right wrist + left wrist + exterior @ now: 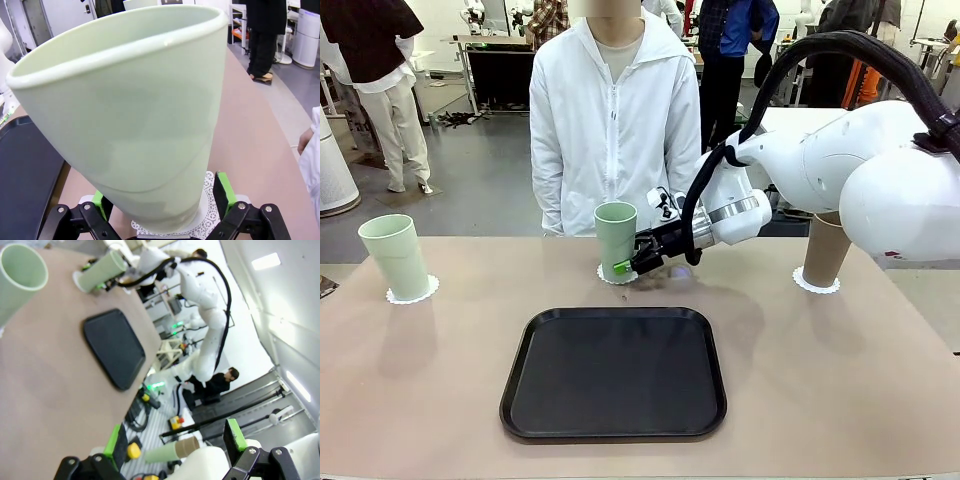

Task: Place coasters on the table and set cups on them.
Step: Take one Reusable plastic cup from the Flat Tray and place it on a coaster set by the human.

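The right gripper is bracketing the middle green cup low, fingers spread off its sides, leaving it seated on its coaster.

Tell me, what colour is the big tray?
Black; the tray shows best in the front view.
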Controlling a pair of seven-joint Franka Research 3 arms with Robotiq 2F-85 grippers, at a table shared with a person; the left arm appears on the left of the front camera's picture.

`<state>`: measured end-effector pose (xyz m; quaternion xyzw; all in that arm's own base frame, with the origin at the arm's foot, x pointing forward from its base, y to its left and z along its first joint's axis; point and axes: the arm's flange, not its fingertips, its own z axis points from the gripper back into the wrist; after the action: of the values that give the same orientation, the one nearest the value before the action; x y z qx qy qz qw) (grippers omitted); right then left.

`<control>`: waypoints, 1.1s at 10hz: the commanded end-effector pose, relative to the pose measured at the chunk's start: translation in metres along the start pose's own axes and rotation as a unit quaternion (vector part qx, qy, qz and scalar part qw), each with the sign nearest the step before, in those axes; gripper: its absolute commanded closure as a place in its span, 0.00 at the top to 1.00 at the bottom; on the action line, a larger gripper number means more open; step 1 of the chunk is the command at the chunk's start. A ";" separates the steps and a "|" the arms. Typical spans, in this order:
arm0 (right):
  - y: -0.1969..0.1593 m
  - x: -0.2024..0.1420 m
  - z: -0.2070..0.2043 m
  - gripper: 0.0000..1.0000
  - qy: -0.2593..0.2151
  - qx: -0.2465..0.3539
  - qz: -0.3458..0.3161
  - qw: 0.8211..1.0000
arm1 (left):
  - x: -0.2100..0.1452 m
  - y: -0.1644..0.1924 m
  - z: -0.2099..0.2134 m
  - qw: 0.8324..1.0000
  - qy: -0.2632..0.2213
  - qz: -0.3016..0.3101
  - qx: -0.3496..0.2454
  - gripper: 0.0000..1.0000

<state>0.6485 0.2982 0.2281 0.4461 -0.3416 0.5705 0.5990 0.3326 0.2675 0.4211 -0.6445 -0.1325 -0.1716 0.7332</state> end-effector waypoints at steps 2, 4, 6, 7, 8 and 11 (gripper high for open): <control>0.000 0.008 0.008 1.00 0.038 -0.011 -0.011 0.999 | -0.001 -0.003 0.002 1.000 0.000 0.000 0.002 1.00; 0.002 0.009 0.013 1.00 0.050 -0.018 -0.011 0.999 | -0.001 -0.003 0.002 1.000 0.000 0.000 0.002 1.00; 0.005 0.010 0.021 1.00 0.066 -0.027 -0.017 0.997 | -0.001 -0.003 0.002 1.000 0.000 0.000 0.002 1.00; 0.008 0.012 0.026 1.00 0.070 -0.031 -0.020 0.997 | -0.001 -0.003 0.002 1.000 0.000 0.000 0.002 1.00; 0.011 0.013 0.032 1.00 0.076 -0.037 -0.022 0.996 | -0.001 -0.003 0.002 1.000 0.000 0.000 0.002 1.00; 0.021 0.019 0.049 1.00 0.104 -0.059 -0.040 0.992 | -0.001 -0.003 0.002 1.000 0.000 0.000 0.002 1.00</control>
<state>0.6473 0.2639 0.2578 0.3742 -0.3117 0.5749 0.6575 0.3326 0.2675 0.4210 -0.6445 -0.1325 -0.1716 0.7332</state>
